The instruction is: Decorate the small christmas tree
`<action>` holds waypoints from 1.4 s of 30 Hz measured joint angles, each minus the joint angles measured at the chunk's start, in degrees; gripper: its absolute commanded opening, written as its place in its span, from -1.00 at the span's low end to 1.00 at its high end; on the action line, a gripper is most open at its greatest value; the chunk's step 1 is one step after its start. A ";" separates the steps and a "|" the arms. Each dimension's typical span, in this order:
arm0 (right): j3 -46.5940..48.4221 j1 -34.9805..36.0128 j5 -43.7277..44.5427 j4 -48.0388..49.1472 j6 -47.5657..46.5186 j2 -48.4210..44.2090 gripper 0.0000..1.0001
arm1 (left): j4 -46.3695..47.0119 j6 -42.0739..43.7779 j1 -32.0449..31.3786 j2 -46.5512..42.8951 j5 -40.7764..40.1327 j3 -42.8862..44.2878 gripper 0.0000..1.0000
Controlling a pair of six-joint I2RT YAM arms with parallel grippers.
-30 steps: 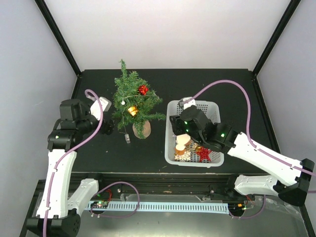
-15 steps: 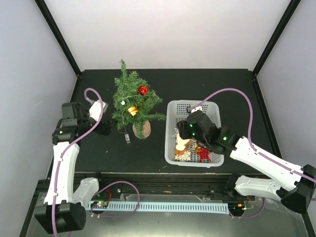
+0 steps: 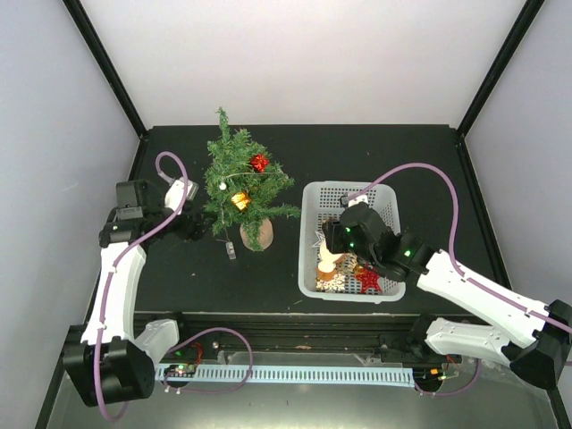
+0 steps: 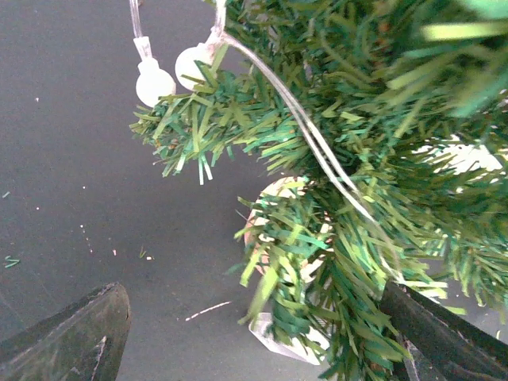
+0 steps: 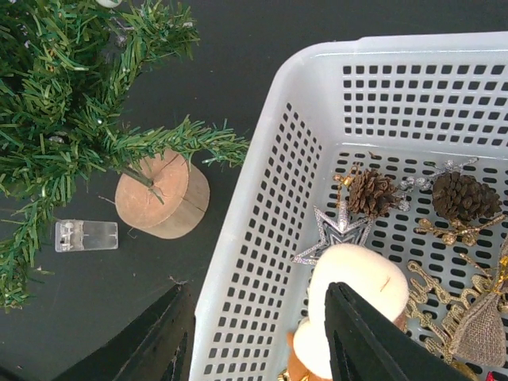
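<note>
The small christmas tree (image 3: 239, 189) stands left of centre on its round wooden base (image 3: 256, 235), carrying a red ornament (image 3: 259, 162), a gold ornament (image 3: 239, 200) and white light bulbs (image 4: 155, 82). My left gripper (image 3: 197, 229) is at the tree's lower left side, open, with low branches (image 4: 317, 262) reaching between its fingers (image 4: 75, 341). My right gripper (image 3: 334, 243) hovers open over the left wall of the white basket (image 3: 308, 268). One finger (image 5: 151, 341) is outside the basket. The other (image 5: 369, 337) is above a cream ornament (image 5: 353, 282).
The basket (image 5: 262, 230) holds a silver star (image 5: 337, 232), two pine cones (image 5: 371, 192), gold snowflakes, a burlap bag (image 5: 480, 333) and a red star (image 3: 369, 279). A clear plastic box (image 5: 86, 235) on the light wire lies beside the base (image 5: 163, 194). Black frame posts stand at the table's back corners.
My right gripper has shifted toward the basket's near end and lower. The left arm's elbow has moved toward the back and slightly right while its gripper stays at the tree's lower left.
</note>
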 measured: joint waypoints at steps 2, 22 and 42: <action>-0.04 0.00 0.00 0.35 0.00 0.00 -0.08 | 0.72 0.20 0.00 1.77 0.04 0.13 0.73; -1.38 -0.63 0.00 1.68 0.00 1.62 -0.06 | -4.39 9.35 0.46 -1.79 9.07 4.63 0.98; -2.69 -0.70 -0.63 3.02 0.02 1.73 -0.06 | -0.55 8.85 -2.40 -2.86 4.35 -1.05 0.98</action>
